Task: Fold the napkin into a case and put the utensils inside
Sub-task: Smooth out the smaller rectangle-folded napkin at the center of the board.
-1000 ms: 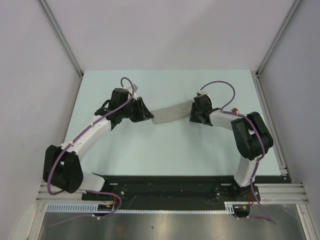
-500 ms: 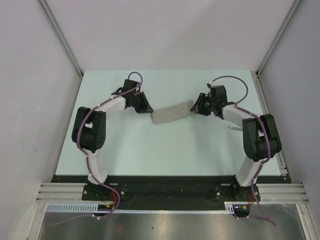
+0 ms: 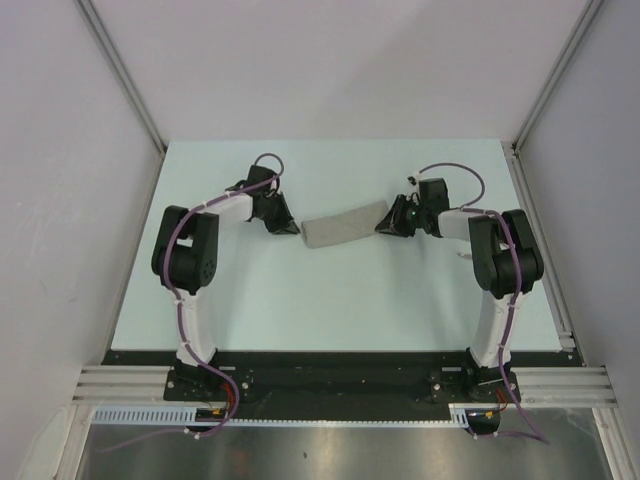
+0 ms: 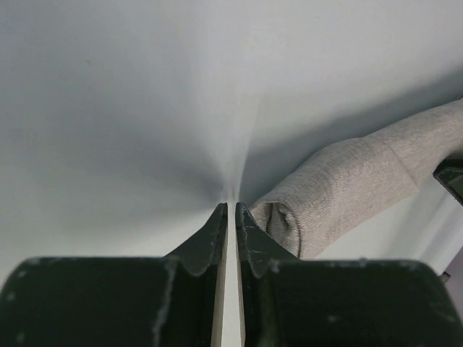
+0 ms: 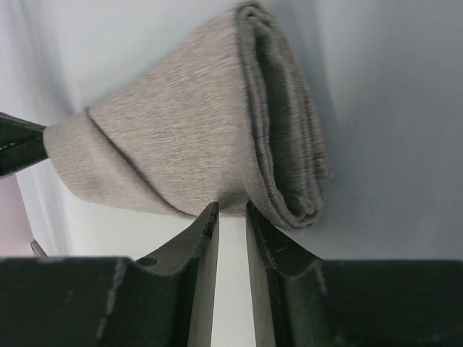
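Mounting rail (image 3: pixel 340 372): dark, along the near edge of the table, with both arm bases bolted on it.
Left arm (image 3: pixel 186 258): rises from its base, then bends inward toward the middle of the table.
Right arm (image 3: pixel 506 262): mirrors it on the other side, also reaching inward.
Table (image 3: pixel 330 300): pale, flat surface.
Left gripper (image 3: pixel 290 228): low at the table, tips just beside the case's left end. In its wrist view (image 4: pixel 231 210) the jaws are pressed almost together with only a hairline slit, and no cloth is between them.
Right gripper (image 3: pixel 382 228): at the case's right end. In its wrist view (image 5: pixel 231 210) the jaws stand slightly apart with the fabric's edge right at the tips. Whether they pinch it cannot be told.
Case (image 3: pixel 345 226): grey-beige folded napkin, a narrow strip lying between the two grippers at mid-table, slightly slanted. Its layered end faces the right wrist camera (image 5: pixel 181 144), and its rounded end lies beside the left fingertips (image 4: pixel 340 184).
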Controlling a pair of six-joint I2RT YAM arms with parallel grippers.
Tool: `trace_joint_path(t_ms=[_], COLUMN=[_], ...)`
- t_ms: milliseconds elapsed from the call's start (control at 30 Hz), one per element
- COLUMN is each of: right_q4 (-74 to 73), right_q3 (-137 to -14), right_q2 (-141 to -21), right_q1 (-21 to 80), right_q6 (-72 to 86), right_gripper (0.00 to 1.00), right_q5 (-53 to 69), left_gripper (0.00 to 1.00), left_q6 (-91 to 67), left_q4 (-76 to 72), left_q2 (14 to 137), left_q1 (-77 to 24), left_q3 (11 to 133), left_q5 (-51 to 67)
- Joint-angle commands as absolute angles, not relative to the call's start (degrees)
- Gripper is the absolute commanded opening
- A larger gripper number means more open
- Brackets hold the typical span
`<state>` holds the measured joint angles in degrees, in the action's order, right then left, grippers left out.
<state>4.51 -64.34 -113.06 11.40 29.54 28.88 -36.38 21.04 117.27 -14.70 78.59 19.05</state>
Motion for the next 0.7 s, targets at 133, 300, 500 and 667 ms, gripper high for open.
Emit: trace_joint_path(t_ms=[133,300,500,667], right_q4=[6.9,5.8,5.2,4.9], right_q3=[-66.3,-66.4,-67.7,-68.2], right_q2=[-114.1,-110.9,-108.8,-109.8], right_q1=[10.9,11.2,10.4,8.9], right_q6=[30.1,30.7,31.1,31.5], right_gripper=[0.26,0.27,0.28,0.29], right_q5=[30.5,30.1,29.5,29.6], left_gripper=[0.17,0.16,0.14,0.13], left_q6=[-35.3,-38.1,-38.4,-35.3], left_q4=[20.1,15.7,18.0,21.9], left_q2=[105.0,107.7,115.2,119.9], left_q1=[-14.9,-16.4,-16.9,-16.1], left_q3=[76.1,77.6,82.1,85.9], left_q5=[15.1,25.2,24.7,20.3])
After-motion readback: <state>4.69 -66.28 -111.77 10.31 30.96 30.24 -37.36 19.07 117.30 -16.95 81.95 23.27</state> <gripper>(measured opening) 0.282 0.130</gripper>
